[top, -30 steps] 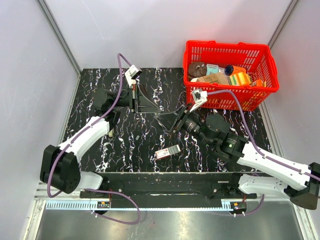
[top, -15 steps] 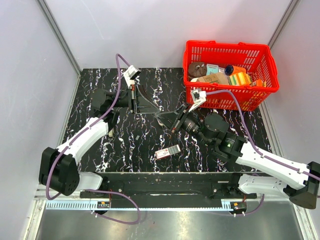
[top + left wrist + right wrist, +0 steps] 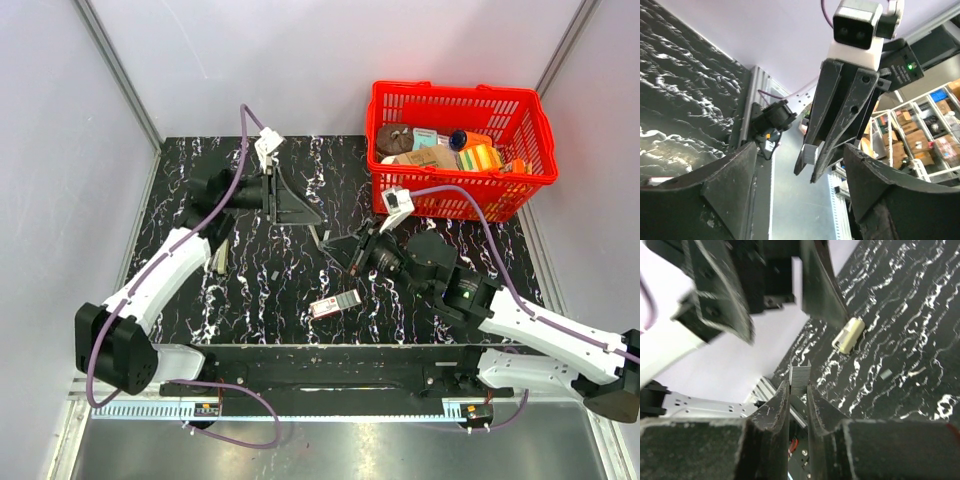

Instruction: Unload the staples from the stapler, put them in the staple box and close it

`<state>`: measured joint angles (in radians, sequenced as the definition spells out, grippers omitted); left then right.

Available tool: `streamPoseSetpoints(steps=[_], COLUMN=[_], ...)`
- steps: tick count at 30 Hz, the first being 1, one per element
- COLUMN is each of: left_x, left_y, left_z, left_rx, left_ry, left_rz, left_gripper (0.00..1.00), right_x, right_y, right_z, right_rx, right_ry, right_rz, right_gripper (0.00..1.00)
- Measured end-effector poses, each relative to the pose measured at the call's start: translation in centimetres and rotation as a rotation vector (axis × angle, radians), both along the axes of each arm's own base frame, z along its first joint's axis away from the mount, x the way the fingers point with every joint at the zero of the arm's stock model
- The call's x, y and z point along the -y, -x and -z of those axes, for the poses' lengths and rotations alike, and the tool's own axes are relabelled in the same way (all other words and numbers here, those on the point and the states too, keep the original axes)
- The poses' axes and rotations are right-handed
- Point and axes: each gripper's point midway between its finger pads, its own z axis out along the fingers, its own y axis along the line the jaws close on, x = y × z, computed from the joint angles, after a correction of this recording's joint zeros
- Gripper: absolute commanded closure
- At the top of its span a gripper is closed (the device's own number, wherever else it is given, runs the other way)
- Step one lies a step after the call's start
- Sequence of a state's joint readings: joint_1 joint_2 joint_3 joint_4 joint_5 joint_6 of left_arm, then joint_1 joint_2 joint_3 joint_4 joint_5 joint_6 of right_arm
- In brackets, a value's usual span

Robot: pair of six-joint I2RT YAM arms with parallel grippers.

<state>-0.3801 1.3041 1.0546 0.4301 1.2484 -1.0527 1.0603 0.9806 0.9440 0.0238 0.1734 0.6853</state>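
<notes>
My right gripper (image 3: 328, 243) is shut on a short grey strip of staples (image 3: 800, 374), which sticks up between its fingertips (image 3: 798, 385). The left wrist view shows the same staples (image 3: 813, 152) pinched in the right fingers. My left gripper (image 3: 300, 210) hangs just up-left of them with its jaws wide apart and nothing between them (image 3: 800, 150). A slim pale piece, apparently the stapler (image 3: 217, 257), lies on the black table beside the left forearm. Its pale cream-yellow body stands out from the table.
A red basket (image 3: 455, 88) full of goods stands at the back right. A small pink-and-white box (image 3: 335, 303) lies near the front middle. A tiny grey bit (image 3: 275, 272) rests on the black marbled table (image 3: 180, 180). Grey walls close in both sides.
The right gripper closed on the staple strip. The left gripper then opened, let go of it and drew slightly up and away.
</notes>
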Motion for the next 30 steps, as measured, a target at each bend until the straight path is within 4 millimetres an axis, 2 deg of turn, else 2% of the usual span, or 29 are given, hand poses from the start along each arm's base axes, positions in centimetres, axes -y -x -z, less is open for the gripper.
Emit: streamPoseSetpoints(steps=[2, 5, 8, 11, 13, 17, 18, 21, 27, 30], left_x=[-0.3, -1.2, -2.2, -3.4, -4.5, -6.8, -7.4, -8.5, -9.4, -9.6], left_y=[-0.9, -2.9, -5.1, -6.4, -6.9, -6.4, -6.1, -5.4, -5.2, -5.1], left_z=[-0.4, -1.0, -0.2, 3.4, 7.0, 13.2, 14.6, 16.7, 17.6, 17.8], left_rx=[0.041, 0.137, 0.235, 0.275, 0.278, 0.245, 0.234, 0.228, 0.254, 0.255], left_ry=[-0.031, -0.093, -0.195, -0.337, -0.453, -0.644, -0.690, -0.767, -0.825, -0.839], left_rz=[-0.035, -0.129, -0.244, -0.318, -0.348, -0.353, -0.346, -0.330, -0.319, -0.316], left_gripper=[0.25, 0.26, 0.27, 0.28, 0.28, 0.28, 0.28, 0.29, 0.32, 0.32], right_x=[0.2, 0.5, 0.3, 0.1, 0.5, 1.9, 2.3, 2.9, 3.8, 3.9], right_y=[0.1, 0.3, 0.2, 0.1, 0.4, 1.3, 1.5, 1.9, 2.4, 2.5], right_z=[1.4, 4.7, 8.7, 13.5, 17.2, 22.6, 23.4, 25.1, 28.8, 29.9], right_rx=[-0.028, -0.094, -0.180, -0.278, -0.347, -0.457, -0.475, -0.508, -0.568, -0.580], right_ry=[0.048, 0.166, 0.320, 0.489, 0.605, 0.792, 0.824, 0.890, 1.040, 1.095], right_rz=[0.000, 0.000, 0.001, -0.001, -0.005, -0.006, -0.006, -0.009, -0.035, -0.056], right_gripper=[0.96, 0.98, 1.00, 1.00, 1.00, 1.00, 1.00, 1.00, 1.00, 1.00])
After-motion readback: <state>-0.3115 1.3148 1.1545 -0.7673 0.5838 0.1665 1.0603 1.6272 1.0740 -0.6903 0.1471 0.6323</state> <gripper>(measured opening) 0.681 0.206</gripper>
